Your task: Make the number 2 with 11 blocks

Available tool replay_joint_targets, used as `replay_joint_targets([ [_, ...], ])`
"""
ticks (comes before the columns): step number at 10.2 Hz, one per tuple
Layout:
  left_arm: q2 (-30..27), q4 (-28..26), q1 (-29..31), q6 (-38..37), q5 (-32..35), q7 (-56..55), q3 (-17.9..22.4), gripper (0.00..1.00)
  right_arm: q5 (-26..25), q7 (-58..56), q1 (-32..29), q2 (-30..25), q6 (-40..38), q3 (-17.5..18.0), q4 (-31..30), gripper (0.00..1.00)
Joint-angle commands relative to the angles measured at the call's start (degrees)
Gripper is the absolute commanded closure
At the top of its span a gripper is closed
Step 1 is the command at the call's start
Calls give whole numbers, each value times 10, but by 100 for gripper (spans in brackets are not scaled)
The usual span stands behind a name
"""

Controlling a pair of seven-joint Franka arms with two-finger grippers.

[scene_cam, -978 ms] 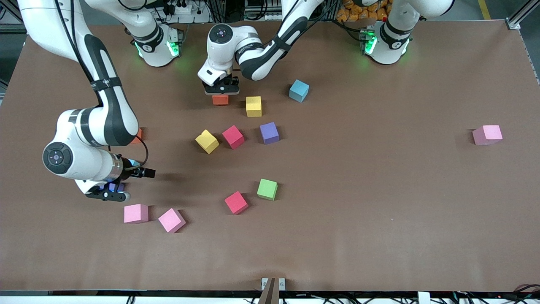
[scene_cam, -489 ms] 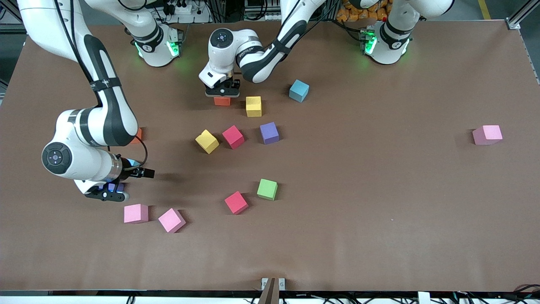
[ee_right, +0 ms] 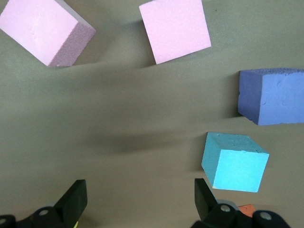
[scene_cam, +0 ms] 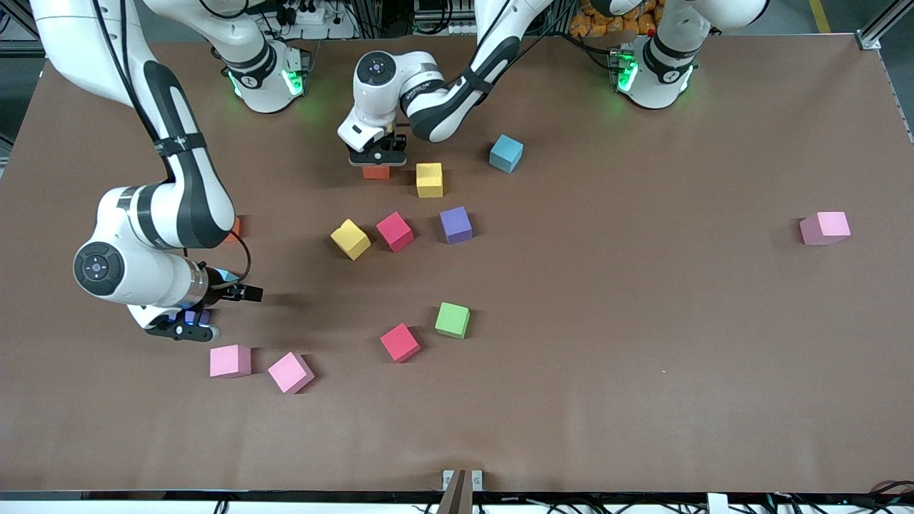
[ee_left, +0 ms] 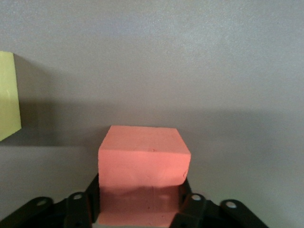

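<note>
My left gripper (scene_cam: 376,157) reaches in from its base and stands low over an orange block (scene_cam: 375,172), its fingers against two sides of that block (ee_left: 142,156), which rests on the table beside a yellow block (scene_cam: 429,179). Other blocks lie loose and apart: light blue (scene_cam: 506,153), yellow (scene_cam: 350,238), red (scene_cam: 395,231), purple (scene_cam: 455,224), green (scene_cam: 453,320), red (scene_cam: 400,342). No number 2 shows. My right gripper (scene_cam: 182,330) hangs open and empty (ee_right: 138,199) over the table by two pink blocks (scene_cam: 230,360) (scene_cam: 290,372).
A third pink block (scene_cam: 825,228) lies alone toward the left arm's end. Another orange block (scene_cam: 233,228) peeks out from under the right arm. The right wrist view shows a purple block (ee_right: 273,95) and a light blue block (ee_right: 235,161) close to that gripper.
The left gripper with the orange block has come slightly lower. The right arm has hardly moved.
</note>
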Motion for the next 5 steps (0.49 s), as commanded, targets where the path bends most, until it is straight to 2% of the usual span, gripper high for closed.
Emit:
replay_joint_targets([
  [1,15,15,-4,-2,-9,-4,3,8,5,11,3,0,5,0,-1,0],
  [2,16,15,-4,-2,-9,-8,3,0,5,17,4,0,5,0,-1,0],
  [5,9,15,-8,-2,-9,-11,3,0,5,43,18,1,10,0,-1,0],
])
